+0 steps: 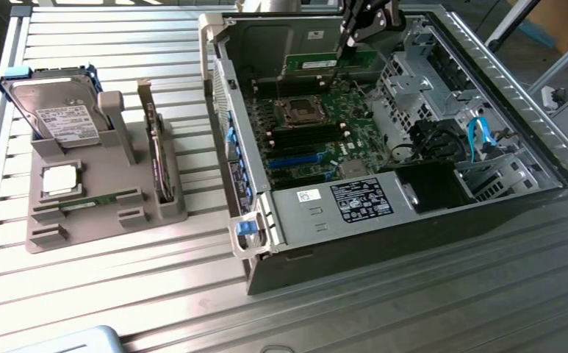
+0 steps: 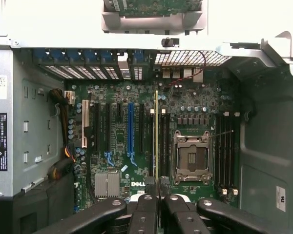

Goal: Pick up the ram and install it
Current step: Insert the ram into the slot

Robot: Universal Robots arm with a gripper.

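Observation:
The ram (image 1: 328,65) is a narrow green stick with a white label, hanging above the back of the open computer case (image 1: 264,243). My gripper (image 1: 344,48) comes down from the top of the exterior view and is shut on the ram's upper edge. In the wrist view the ram (image 2: 156,131) shows edge-on as a thin line running out from my gripper (image 2: 157,184). It hangs above the motherboard (image 2: 117,141), over the black memory slots beside the CPU socket (image 2: 191,158), and I cannot tell whether it touches a slot.
On the exterior view's left, a grey holder (image 1: 98,220) carries a hard drive (image 1: 58,114), an upright expansion card (image 1: 156,154) and a small green stick (image 1: 102,200). A power supply (image 1: 357,198) and drive cage (image 1: 416,81) border the motherboard. The table (image 1: 411,309) is slatted metal.

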